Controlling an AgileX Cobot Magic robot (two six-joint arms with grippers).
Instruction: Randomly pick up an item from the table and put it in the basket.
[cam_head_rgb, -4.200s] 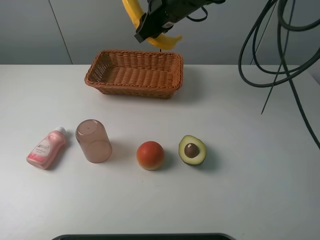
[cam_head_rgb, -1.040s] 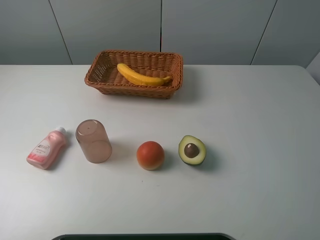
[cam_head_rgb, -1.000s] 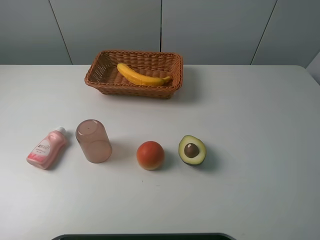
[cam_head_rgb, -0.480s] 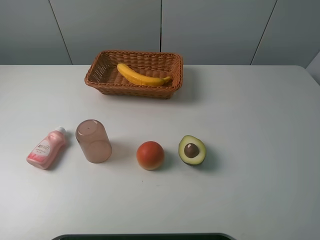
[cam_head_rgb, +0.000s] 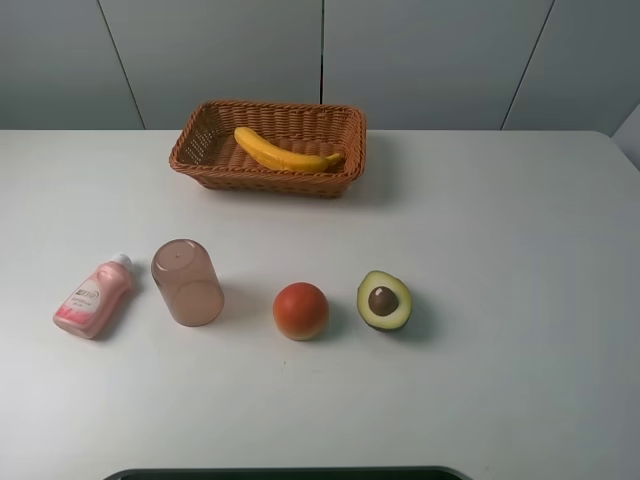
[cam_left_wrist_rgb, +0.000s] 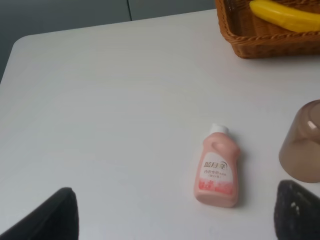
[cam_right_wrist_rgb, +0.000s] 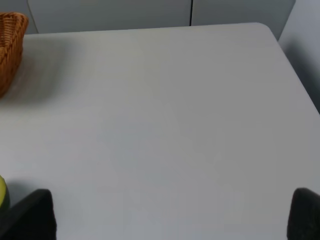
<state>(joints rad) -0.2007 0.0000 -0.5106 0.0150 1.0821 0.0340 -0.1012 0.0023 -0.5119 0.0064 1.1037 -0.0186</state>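
The yellow banana (cam_head_rgb: 283, 151) lies inside the brown wicker basket (cam_head_rgb: 265, 181) at the back of the white table (cam_head_rgb: 500, 250). No arm shows in the exterior high view. In the left wrist view the banana (cam_left_wrist_rgb: 285, 14) and a corner of the basket (cam_left_wrist_rgb: 260, 45) show. My left gripper (cam_left_wrist_rgb: 175, 219) is open and empty, its dark fingertips (cam_left_wrist_rgb: 55, 215) wide apart above the table near the pink bottle. My right gripper (cam_right_wrist_rgb: 167, 215) is open and empty over bare table, with the basket's edge (cam_right_wrist_rgb: 10, 45) at the side.
A pink bottle (cam_head_rgb: 93, 297) lies at the front left, beside a pinkish translucent cup (cam_head_rgb: 186, 282) standing upside down. A round red-orange fruit (cam_head_rgb: 300, 310) and a halved avocado (cam_head_rgb: 384, 300) sit mid-table. The table's right edge shows in the right wrist view.
Some seconds ago a gripper held the banana above the basket. Now the banana lies in the basket and the arm is out of the exterior view. Nothing on the table moved in the last second.
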